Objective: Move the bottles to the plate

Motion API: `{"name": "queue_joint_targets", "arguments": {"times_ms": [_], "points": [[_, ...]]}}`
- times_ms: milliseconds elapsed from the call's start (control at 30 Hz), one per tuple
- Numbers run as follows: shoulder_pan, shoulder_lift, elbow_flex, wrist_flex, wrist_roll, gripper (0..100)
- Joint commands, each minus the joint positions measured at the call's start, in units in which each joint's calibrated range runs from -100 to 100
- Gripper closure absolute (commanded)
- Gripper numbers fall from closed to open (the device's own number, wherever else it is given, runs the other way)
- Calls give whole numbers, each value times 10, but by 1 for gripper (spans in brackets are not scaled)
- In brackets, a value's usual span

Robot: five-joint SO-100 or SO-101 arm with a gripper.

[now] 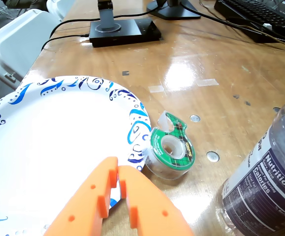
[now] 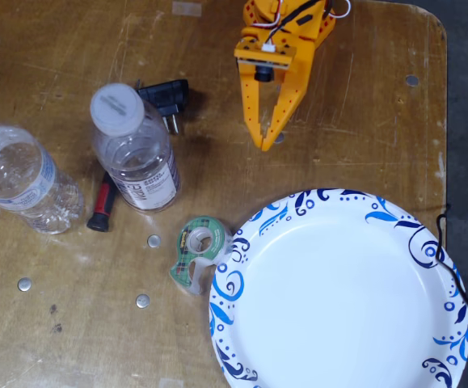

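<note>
Two clear plastic bottles stand upright on the wooden table in the fixed view. The one with the wide grey-white cap (image 2: 132, 149) is left of centre; the crinkled one with a small white cap (image 2: 19, 178) is at the far left. The wrist view shows only the labelled side of one bottle (image 1: 268, 182) at its right edge. The white plate with blue swirls (image 2: 343, 295) lies at the lower right and holds nothing; the plate (image 1: 58, 142) fills the wrist view's left. My orange gripper (image 2: 265, 146) hovers above the table just beyond the plate's upper left rim, shut and empty. In the wrist view the gripper (image 1: 118, 169) tips meet.
A green tape dispenser (image 2: 197, 252) lies between the capped bottle and the plate rim. A black plug (image 2: 165, 99) and a red-handled tool (image 2: 100, 206) lie by that bottle. Small metal discs (image 2: 142, 301) dot the table. Monitor base (image 1: 125, 30) and keyboard (image 1: 260, 17) sit at the far edge.
</note>
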Motion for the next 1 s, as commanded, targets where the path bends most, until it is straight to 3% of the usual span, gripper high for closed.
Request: {"name": "queue_joint_targets", "arguments": {"times_ms": [0, 433, 567, 967], "points": [[-60, -7, 4, -49, 5, 99], [-140, -7, 4, -50, 3, 99], [-116, -7, 4, -70, 2, 99], [40, -7, 4, -298, 6, 99]]}}
